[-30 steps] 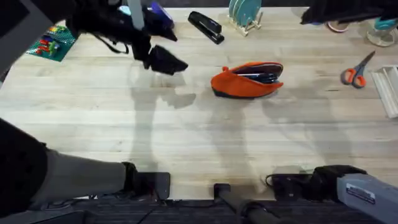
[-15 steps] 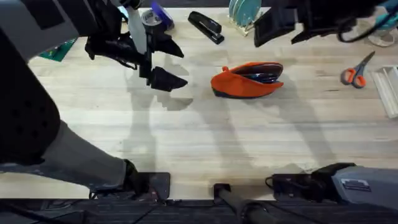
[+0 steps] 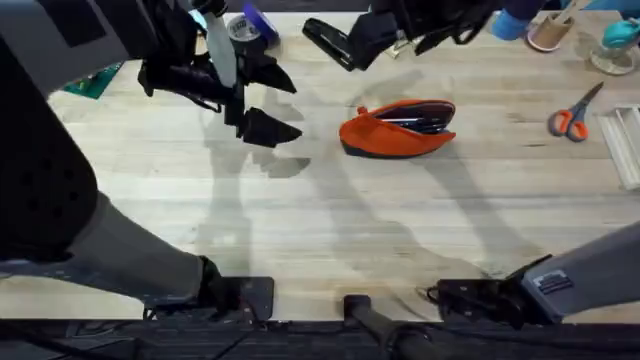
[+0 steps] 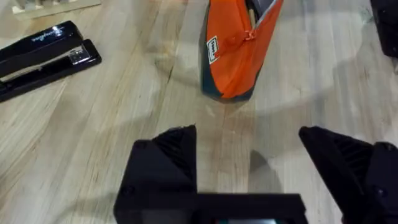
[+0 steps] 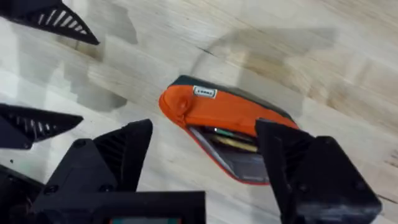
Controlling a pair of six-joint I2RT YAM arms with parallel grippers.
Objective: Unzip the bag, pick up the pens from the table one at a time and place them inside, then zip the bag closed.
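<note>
The orange bag (image 3: 390, 135) lies on the table (image 3: 330, 220) right of centre, its top zipper open. Dark slim pens (image 3: 418, 123) show inside the opening. My left gripper (image 3: 268, 101) hovers open to the bag's left, a short gap away, holding nothing. My right gripper (image 3: 368, 40) hangs open above the table behind the bag, near the stapler. From the left wrist, the bag (image 4: 239, 50) stands beyond my open left gripper (image 4: 249, 155). The right wrist looks down on the bag (image 5: 214, 112), the pens (image 5: 231, 142) inside it, between the fingers of the open right gripper (image 5: 205, 152).
A black stapler (image 3: 328, 40) (image 4: 43, 56) lies behind the bag. Orange-handled scissors (image 3: 573, 115) and a white rack (image 3: 628, 145) sit at the right edge, cups (image 3: 545, 35) at the back right, a green board (image 3: 85, 70) at the far left.
The right arm has swept left along the back of the table to above the stapler. The left gripper shifted slightly a second ago and has since held still. The bag has not moved.
</note>
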